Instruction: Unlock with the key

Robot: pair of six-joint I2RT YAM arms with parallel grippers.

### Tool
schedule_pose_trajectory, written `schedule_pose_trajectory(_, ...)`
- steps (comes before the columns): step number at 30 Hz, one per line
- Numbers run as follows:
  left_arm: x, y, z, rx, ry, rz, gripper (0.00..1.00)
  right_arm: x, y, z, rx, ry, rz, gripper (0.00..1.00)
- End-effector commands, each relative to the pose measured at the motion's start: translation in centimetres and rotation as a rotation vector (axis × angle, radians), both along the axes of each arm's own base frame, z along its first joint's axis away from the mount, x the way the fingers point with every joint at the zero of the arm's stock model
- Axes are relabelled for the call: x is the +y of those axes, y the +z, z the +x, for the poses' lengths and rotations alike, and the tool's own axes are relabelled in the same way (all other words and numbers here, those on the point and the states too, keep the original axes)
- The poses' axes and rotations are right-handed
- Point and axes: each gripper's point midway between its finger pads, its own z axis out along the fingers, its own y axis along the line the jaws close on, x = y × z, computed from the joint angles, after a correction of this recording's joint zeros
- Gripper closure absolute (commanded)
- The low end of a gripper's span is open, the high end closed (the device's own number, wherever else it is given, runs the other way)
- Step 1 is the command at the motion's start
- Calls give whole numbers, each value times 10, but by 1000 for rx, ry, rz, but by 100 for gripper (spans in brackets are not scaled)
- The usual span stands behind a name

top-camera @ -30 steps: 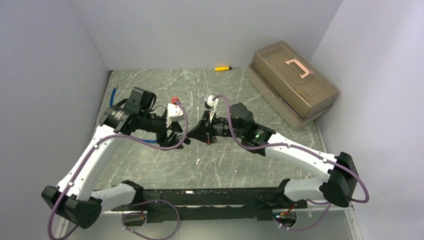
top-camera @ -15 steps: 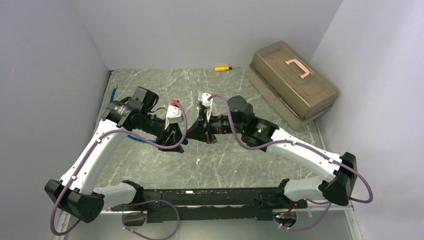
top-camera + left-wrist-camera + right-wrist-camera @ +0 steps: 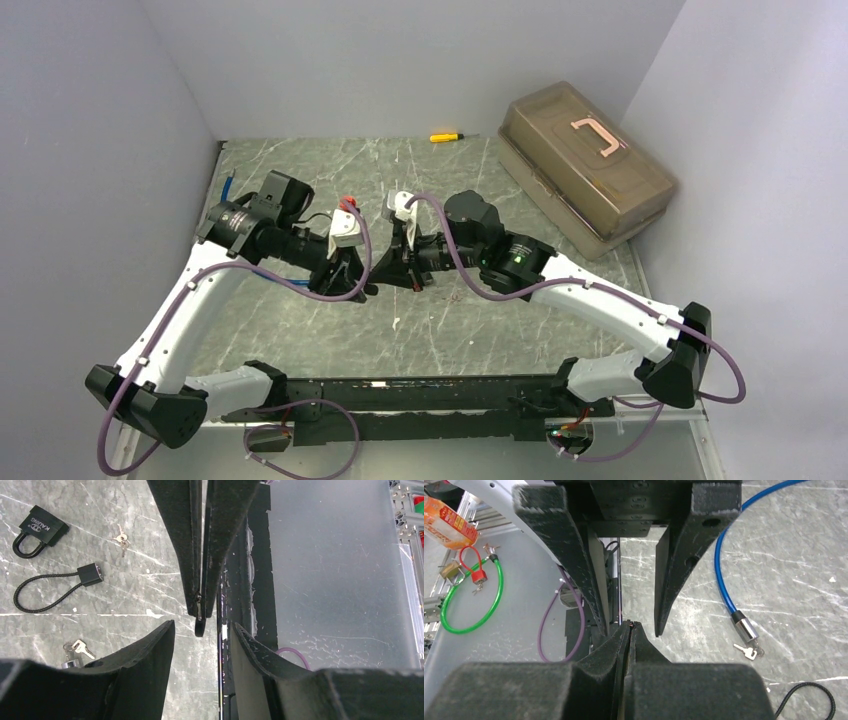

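Top cam gives me mostly the big stuff: the worktop (image 3: 440, 330), a tan toolbox (image 3: 588, 165) in its far right corner, and the left arm (image 3: 190, 300) and right arm (image 3: 600, 300) folded in so their ends meet mid-worktop. The arms hide most of the locks & keys in that view; the wrist cams show more of them.

Left end effector (image 3: 202, 630): roughly half open, nothing in it. Its fingers (image 3: 150, 650) stand either side of the other one's tips, no contact that I can see. Right end effector (image 3: 629, 626): fully closed, pads pressed flat. Left wrist cam shows a thin sliver at its tips, too small to say if it's a key.

Right wrist cam only: green cable loop (image 3: 471, 600) w/ a red padlock (image 3: 476, 575) on a grey panel off the worktop. On the worktop is a blue cable lock (image 3: 729, 570), w/ a small key (image 3: 749, 651) just beside its metal end.

Left wrist cam: black cable lock (image 3: 55, 587) and black padlock (image 3: 39, 529) lie flat & apart, well in from the near edge.

Yellow screwdriver (image 3: 445, 137) lies at the far edge, top cam only.

Loose keys (image 3: 121, 540) lie near the black padlock. A second key bunch (image 3: 75, 650) sits by my left finger.
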Motion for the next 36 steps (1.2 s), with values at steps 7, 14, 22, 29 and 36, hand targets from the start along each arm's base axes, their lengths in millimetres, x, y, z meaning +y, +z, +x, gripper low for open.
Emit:
schedule_pose_trajectory(7, -6, 7, -4, -22, -34, -46, 76, 9, 29, -1, -67, 32, 56, 100)
schedule_pose_trajectory(14, -6, 10, -6, -37, -17, -59, 100, 5, 31, 3, -74, -10, 63, 93)
schedule_pose_trajectory(22, -13, 28, -11, 28, -10, -136, 100, -25, 41, -4, -60, -85, 223, 48)
schedule_pose_trajectory(29, -20, 50, -14, 105, -37, -235, 100, -29, 45, -17, -6, -55, 319, 57)
schedule_pose_trajectory(36, -21, 53, -14, 106, -33, -238, 100, -20, 55, -17, -12, -22, 340, 68)
